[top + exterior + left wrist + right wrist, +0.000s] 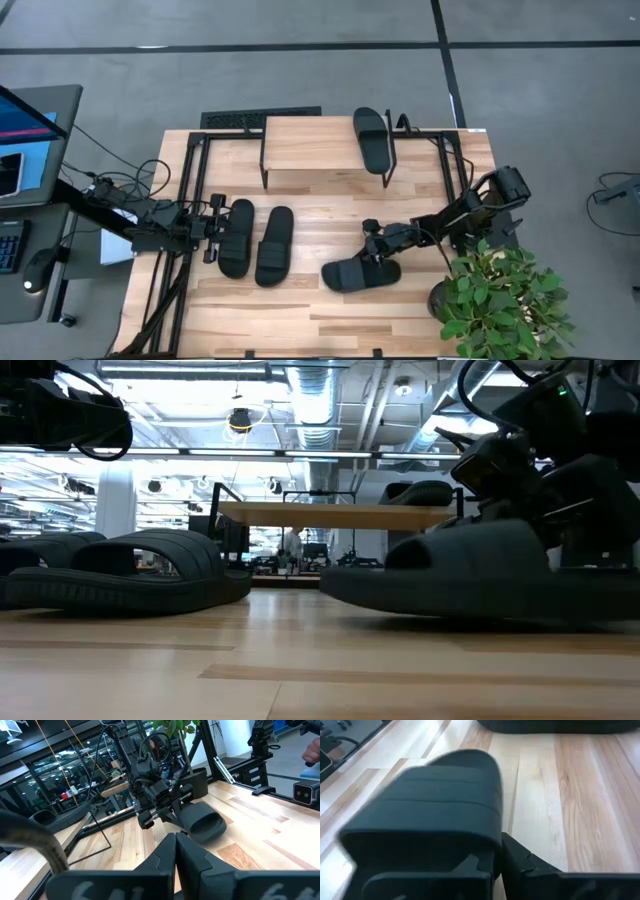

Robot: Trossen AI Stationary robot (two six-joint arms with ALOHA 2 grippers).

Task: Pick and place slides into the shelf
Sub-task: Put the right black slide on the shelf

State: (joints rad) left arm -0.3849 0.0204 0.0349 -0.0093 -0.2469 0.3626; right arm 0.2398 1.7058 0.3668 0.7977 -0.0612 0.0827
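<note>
One black slide [374, 140] lies on the right end of the low wooden shelf [310, 145] at the table's far side. Two slides [236, 237] [274, 245] lie side by side on their soles on the tabletop's left half. My left gripper [212, 236] is shut and empty just left of them; its shut fingertips show in the left wrist view [175, 845]. The fourth slide [358, 273] lies right of centre, and my right gripper [374, 248] is shut on it. It also shows in the low view [470, 575]. My right gripper holds the fourth slide at the side edge of its wide strap [492, 827]. One finger [520, 860] shows outside the strap, and the other is hidden under the band. The fingers come slanting down from the table's right. Whether the sole rests on the table, I cannot tell.
A potted green plant [500, 300] stands at the table's near right corner, close to my right arm. Black metal frame bars [190, 170] run along the table's left and right sides. A desk with a monitor [30, 130] stands left of the table.
</note>
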